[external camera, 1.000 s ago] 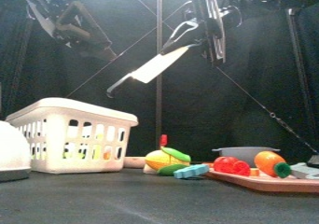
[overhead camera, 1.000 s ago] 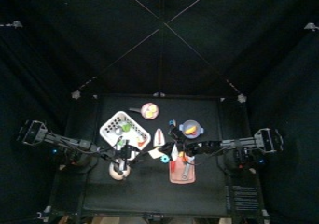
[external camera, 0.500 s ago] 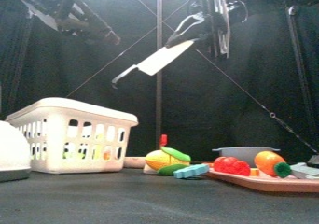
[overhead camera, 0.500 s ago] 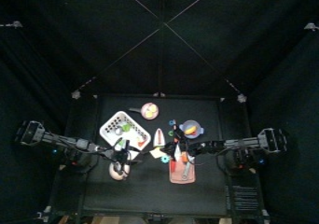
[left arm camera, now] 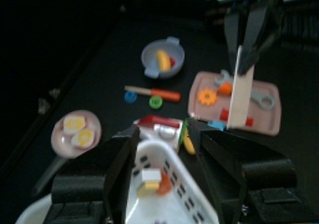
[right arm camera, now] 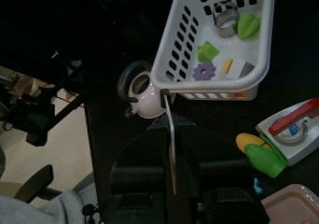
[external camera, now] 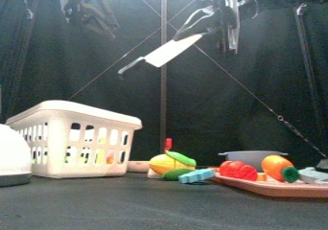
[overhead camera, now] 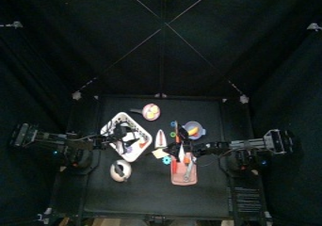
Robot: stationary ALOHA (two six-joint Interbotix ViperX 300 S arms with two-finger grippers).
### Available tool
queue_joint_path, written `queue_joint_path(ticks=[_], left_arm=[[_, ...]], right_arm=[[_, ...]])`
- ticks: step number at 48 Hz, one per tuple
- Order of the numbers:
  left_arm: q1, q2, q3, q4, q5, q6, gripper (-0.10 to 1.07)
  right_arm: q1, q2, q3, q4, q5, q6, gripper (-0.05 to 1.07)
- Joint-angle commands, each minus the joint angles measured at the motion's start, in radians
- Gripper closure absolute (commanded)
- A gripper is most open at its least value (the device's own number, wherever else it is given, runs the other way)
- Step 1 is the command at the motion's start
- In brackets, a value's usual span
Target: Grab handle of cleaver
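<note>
The cleaver (external camera: 172, 50) hangs high over the table, with its white blade tilted and its dark handle (external camera: 128, 68) pointing down toward the left. My right gripper (external camera: 221, 21) is shut on the blade's far end. In the right wrist view the blade (right arm camera: 171, 144) shows edge-on between the jaws of that gripper (right arm camera: 173, 176). My left gripper (external camera: 83, 6) is up at the left, open and empty, and apart from the handle. The left wrist view looks past its wide jaws (left arm camera: 173, 148) to the cleaver (left arm camera: 241, 74) hanging upright from the right arm.
A white basket (external camera: 71, 138) with toy food stands at the left, next to a white teapot (right arm camera: 147, 97). Toy vegetables (external camera: 174, 164) lie mid-table. A pink tray (external camera: 289, 187) and a grey bowl (external camera: 250, 157) are at the right.
The right gripper has lifted the cleaver a little higher. The left arm has risen and shifted toward the back of the table.
</note>
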Motion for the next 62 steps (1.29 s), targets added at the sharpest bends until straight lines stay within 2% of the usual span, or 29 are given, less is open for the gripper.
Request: queue_joint_path(ticks=[1,5,7,8,13,17,25,30,37,43,49,62], left_arm=[[-0.018,0.006,-0.057,-0.155,0.029,0.172,0.14],[-0.031,0.003,-0.035,-0.216,-0.069,0.272,0.14],[-0.031,-0.003,0.0,-0.229,-0.179,0.288,0.14],[-0.029,-0.006,0.009,-0.229,-0.206,0.29,0.14],[-0.026,-0.032,0.14,-0.202,-0.514,0.296,0.14],[0.023,-0.055,0.245,-0.202,-0.73,0.291,0.14],[0.091,-0.071,0.379,-0.304,-1.025,0.291,0.14],[0.109,-0.043,0.443,-0.356,-1.181,0.318,0.15],[0.133,0.038,0.5,-0.364,-1.318,0.425,0.15],[0.135,0.104,0.491,-0.417,-1.367,0.5,0.15],[0.133,0.164,0.459,-0.479,-1.367,0.515,0.15],[0.132,0.302,0.39,-0.488,-1.388,0.515,0.15]], right_arm=[[0.0,-0.028,-0.009,-0.015,-0.002,-0.003,0.57],[0.002,-0.029,-0.008,-0.044,-0.003,-0.002,0.57],[0.005,-0.031,-0.008,-0.06,-0.003,-0.002,0.57],[0.003,-0.035,-0.008,-0.072,-0.003,-0.002,0.57],[0.005,-0.06,-0.003,-0.112,-0.003,-0.003,0.57],[0.011,-0.1,0.009,-0.152,-0.005,-0.003,0.57],[0.021,-0.173,0.046,-0.244,-0.002,-0.002,0.57],[0.031,-0.198,0.066,-0.296,-0.003,-0.002,0.57],[0.052,-0.19,0.08,-0.351,-0.008,0.0,0.57],[0.074,-0.178,0.072,-0.364,-0.002,-0.002,0.57],[0.078,-0.163,0.069,-0.365,0.006,-0.003,0.57],[0.078,-0.138,0.054,-0.37,0.014,-0.002,0.57]])
